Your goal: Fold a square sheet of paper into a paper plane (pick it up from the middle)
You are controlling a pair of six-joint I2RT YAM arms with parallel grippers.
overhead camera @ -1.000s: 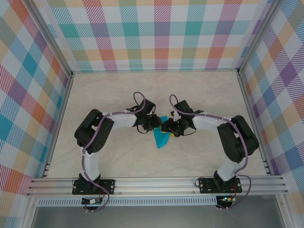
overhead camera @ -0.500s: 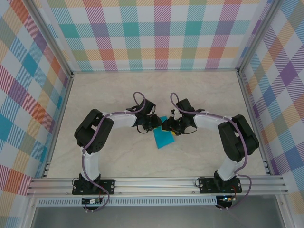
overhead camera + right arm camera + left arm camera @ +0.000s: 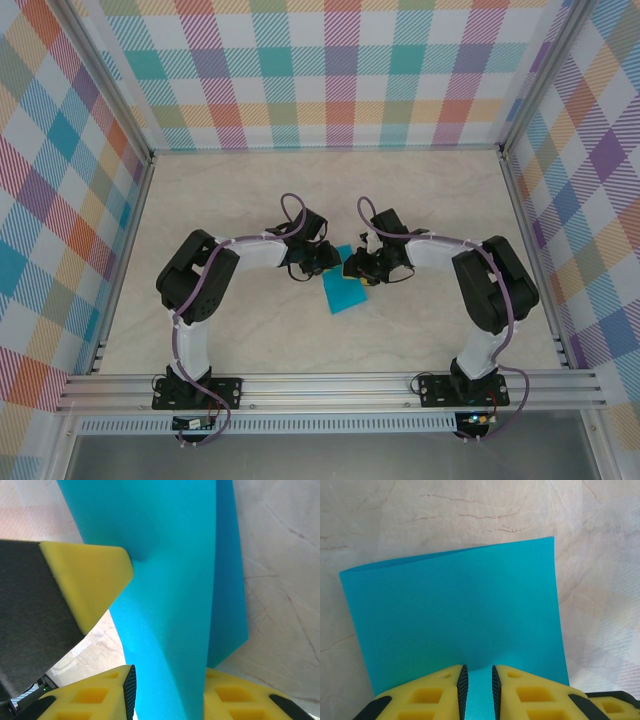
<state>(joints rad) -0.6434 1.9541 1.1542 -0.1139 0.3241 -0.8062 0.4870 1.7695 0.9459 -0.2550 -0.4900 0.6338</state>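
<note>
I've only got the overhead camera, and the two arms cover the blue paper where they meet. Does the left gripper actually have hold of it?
Observer: No. In the left wrist view the left gripper is part open over the blue paper, with a thin strip of it between the yellow fingers.
Operator: And the right one?
Observer: In the right wrist view the right gripper has its fingers well apart, with the paper running up between them.
Operator: Is the paper lying flat?
Observer: No, it is doubled over. The right wrist view shows two layers, one behind the other.
</note>
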